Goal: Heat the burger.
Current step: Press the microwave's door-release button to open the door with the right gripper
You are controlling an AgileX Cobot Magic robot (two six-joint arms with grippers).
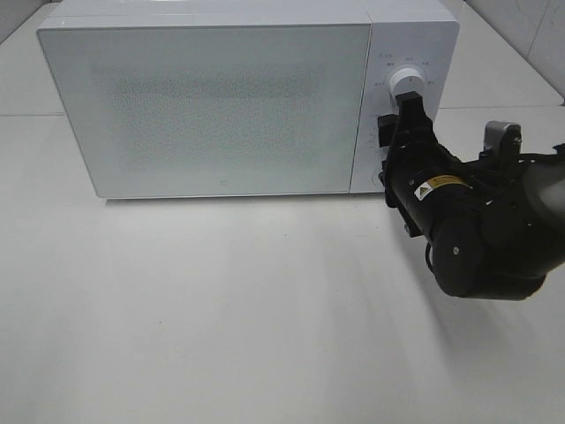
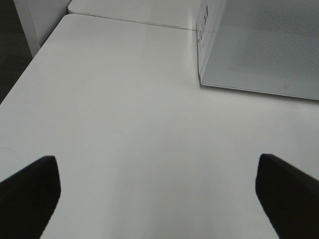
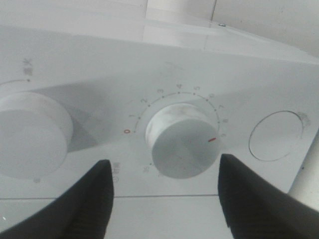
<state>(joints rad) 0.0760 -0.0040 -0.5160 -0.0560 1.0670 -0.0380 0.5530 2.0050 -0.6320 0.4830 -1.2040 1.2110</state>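
The burger shows in none of my views, the microwave [image 1: 212, 106] is shut, my right gripper [image 3: 164, 169] stands spread either side of the timer knob [image 3: 182, 142] without touching, and my left gripper [image 2: 157, 174] hangs wide apart over the table [image 2: 124, 124]

A white table [image 1: 221, 309] is stretching across the whole high view. Its matte top is catching soft, even light and carrying only faint grey shadows. A thin seam [image 2: 129, 21] is running where the table is meeting a second white tabletop [image 2: 124, 7] behind it. Pale wall tiles [image 1: 538, 35] are showing in the far right corner, and dark grey floor [image 2: 10, 55] is lying beyond the table's edge.
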